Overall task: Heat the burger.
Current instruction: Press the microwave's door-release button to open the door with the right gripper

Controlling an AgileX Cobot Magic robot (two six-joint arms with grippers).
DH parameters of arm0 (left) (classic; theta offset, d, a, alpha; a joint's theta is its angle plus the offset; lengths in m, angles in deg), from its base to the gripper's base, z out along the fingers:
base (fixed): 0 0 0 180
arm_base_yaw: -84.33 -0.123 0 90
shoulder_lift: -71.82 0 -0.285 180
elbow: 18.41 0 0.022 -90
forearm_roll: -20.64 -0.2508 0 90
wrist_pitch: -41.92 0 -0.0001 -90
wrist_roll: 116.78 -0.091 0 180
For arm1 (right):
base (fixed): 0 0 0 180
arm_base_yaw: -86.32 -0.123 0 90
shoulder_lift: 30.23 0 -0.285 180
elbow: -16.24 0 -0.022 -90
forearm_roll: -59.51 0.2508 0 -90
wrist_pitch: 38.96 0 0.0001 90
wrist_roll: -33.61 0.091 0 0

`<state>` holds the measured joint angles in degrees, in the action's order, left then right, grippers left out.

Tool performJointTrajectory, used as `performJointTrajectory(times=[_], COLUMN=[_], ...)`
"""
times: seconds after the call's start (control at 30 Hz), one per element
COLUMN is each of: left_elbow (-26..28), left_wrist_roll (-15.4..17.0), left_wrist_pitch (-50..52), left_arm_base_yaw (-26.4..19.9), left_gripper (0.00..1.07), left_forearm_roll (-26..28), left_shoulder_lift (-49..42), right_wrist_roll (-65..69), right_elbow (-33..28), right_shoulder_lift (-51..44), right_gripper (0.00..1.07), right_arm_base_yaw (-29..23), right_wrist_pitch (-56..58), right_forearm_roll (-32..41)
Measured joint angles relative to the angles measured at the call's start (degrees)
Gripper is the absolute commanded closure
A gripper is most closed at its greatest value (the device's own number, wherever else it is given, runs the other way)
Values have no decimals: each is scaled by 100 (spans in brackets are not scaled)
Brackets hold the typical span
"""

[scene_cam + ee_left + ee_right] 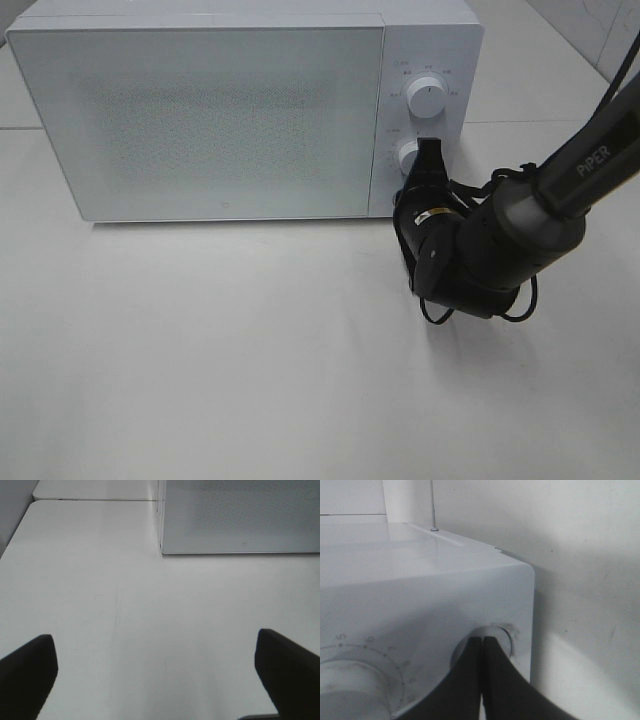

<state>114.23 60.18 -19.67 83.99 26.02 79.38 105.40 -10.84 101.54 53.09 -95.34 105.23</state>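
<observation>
The burger is out of view in every frame. The white microwave stands at the back of the table with its door closed. My right gripper is shut, its two fingers pressed together with nothing between them. Its tips rest against the lower knob on the control panel. In the right wrist view the gripper meets that small knob head-on. My left gripper is open and empty over bare table, near the microwave's front left corner; the exterior view does not show it.
An upper dial sits above the lower knob, and a marked dial shows in the right wrist view. The white table spreads in front of the microwave. The right arm crosses the table's right side.
</observation>
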Motion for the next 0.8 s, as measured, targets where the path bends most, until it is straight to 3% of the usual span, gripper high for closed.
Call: performJointTrajectory(times=[0.57, 0.8], left_elbow=[0, 0], left_wrist_roll=[0, 0], left_wrist_pitch=[0, 0], left_arm_base_yaw=[0, 0], left_gripper=[6, 6], left_forearm_roll=[0, 0], left_shoulder_lift=[0, 0], right_wrist_roll=[-132, -470], right_elbow=[338, 619], right_shoulder_lift=[252, 355], right_gripper=[107, 107], right_arm_base_yaw=[-97, -143], right_wrist_pitch=[-166, -229], right_forearm_roll=[321, 791])
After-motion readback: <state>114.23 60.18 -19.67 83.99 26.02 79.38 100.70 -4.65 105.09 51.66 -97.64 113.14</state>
